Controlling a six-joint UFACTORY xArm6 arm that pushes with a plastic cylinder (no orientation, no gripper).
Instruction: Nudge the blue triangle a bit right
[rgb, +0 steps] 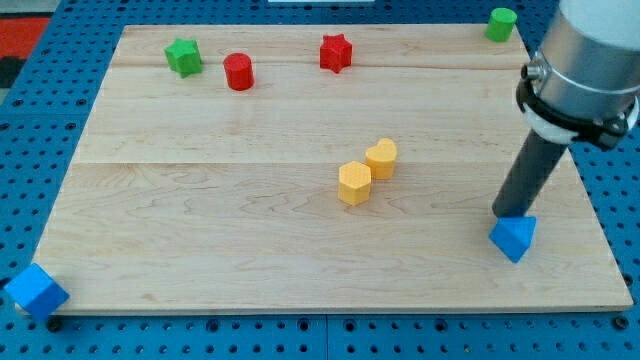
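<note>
Blue triangle (513, 238) apex pointing down, my tip (507, 215) touching

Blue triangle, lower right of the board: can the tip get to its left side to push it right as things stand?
Probably yes. My tip sits right at the blue triangle, on its top-left edge, apparently touching. No other block is near; the yellow pair lies well to the view's left.

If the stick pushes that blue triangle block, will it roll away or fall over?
Probably neither. The blue triangle sits low with flat faces on the smooth wooden board, so it should slide rather than roll. My tip touches its top-left edge, off-centre, so it may twist as it goes. It looks small and solid, so likely light and easy to shove.
</note>
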